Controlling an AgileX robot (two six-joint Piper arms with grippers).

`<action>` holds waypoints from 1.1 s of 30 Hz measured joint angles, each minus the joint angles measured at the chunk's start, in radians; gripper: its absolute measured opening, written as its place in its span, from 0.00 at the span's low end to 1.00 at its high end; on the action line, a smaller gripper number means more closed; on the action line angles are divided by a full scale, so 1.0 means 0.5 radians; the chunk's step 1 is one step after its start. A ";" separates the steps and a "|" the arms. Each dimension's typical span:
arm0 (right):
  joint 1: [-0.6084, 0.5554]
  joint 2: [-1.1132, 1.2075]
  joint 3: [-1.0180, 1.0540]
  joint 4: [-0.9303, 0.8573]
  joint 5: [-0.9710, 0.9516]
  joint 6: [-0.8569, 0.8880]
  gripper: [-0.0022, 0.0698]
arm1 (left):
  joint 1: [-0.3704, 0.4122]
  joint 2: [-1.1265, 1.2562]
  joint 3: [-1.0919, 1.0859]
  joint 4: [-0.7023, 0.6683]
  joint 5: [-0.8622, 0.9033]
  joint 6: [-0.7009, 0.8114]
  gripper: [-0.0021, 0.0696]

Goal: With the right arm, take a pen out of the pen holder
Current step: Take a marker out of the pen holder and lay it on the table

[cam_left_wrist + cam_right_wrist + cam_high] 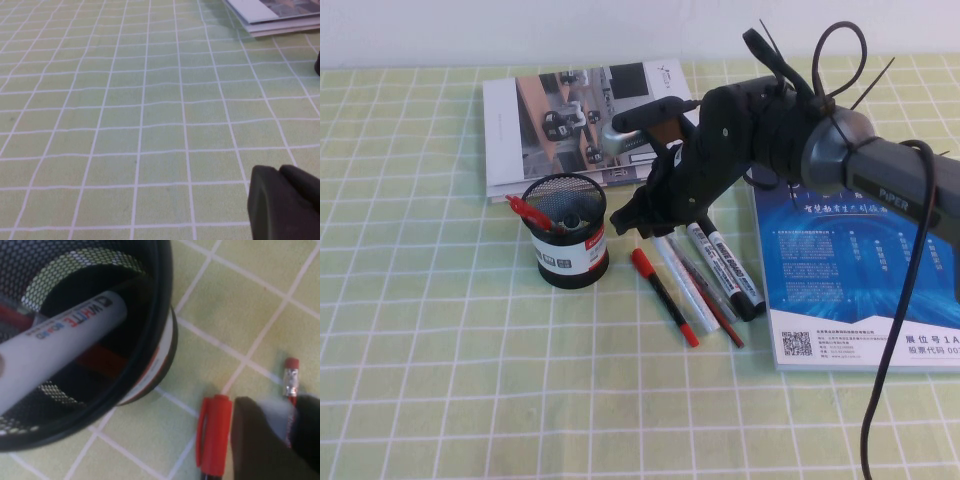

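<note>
The black mesh pen holder (570,248) stands left of centre with a red pen (530,212) leaning out of it. Inside the pen holder (161,315) lie a white board marker (65,350) and something red beneath it. To its right, several pens lie side by side on the cloth: a red-capped pen (665,298), a white pen (682,282), a thin red pencil (722,318) and a black-and-white marker (730,270). My right gripper (628,218) is low at the white pen's (277,410) upper end, beside the red cap (215,430). My left gripper (281,200) is shut and holds nothing, above the bare cloth.
A grey brochure (570,120) lies behind the holder, and a blue booklet (860,280) lies under the right arm at the right. The green checked cloth covers the table. A corner of the brochure (280,15) shows far from the left gripper.
</note>
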 joint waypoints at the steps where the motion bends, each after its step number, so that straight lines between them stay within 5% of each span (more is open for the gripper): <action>1: 0.000 0.005 0.000 0.000 0.001 0.000 0.24 | 0.000 0.000 0.000 0.000 0.000 0.000 0.02; 11: 0.000 0.008 0.000 0.020 0.017 0.000 0.34 | 0.000 0.000 0.000 0.000 0.000 0.000 0.02; 19: 0.000 -0.354 0.223 0.012 0.156 0.000 0.05 | 0.000 0.000 0.000 0.000 0.000 0.000 0.02; 33: 0.004 -1.520 1.251 -0.098 0.060 0.071 0.01 | 0.000 0.000 0.000 0.000 0.000 0.000 0.02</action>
